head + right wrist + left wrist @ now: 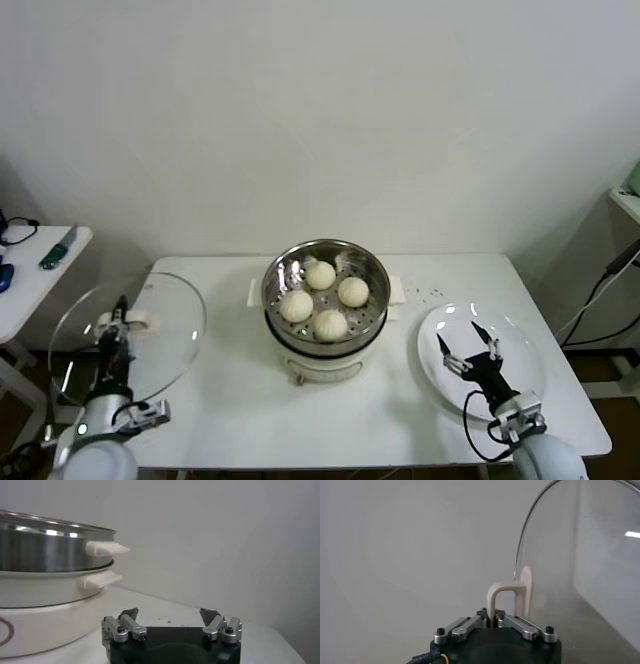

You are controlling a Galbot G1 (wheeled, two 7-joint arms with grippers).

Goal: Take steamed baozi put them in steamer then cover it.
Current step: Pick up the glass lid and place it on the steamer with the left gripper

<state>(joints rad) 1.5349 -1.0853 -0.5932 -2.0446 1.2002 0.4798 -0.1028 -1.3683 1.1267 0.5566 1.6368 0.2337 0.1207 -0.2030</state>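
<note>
Several cream-white baozi (322, 296) lie on the perforated tray inside the steel steamer (277, 268), which stands on its cream base at the table's middle. My left gripper (119, 318) is shut on the cream handle (499, 594) of the clear glass cover (160, 335) and holds it tilted in the air at the table's left edge, left of the steamer. In the left wrist view the cover's pane (580, 565) rises beside the gripper (491, 615). My right gripper (467, 346) is open and empty over the white plate (525, 345). The steamer (45, 550) shows beside the right gripper (170, 616).
The white plate lies at the table's right, bare. A small side table (35, 275) with a green tool stands at the far left. Cables hang at the right edge. Small crumbs (432, 293) dot the table right of the steamer.
</note>
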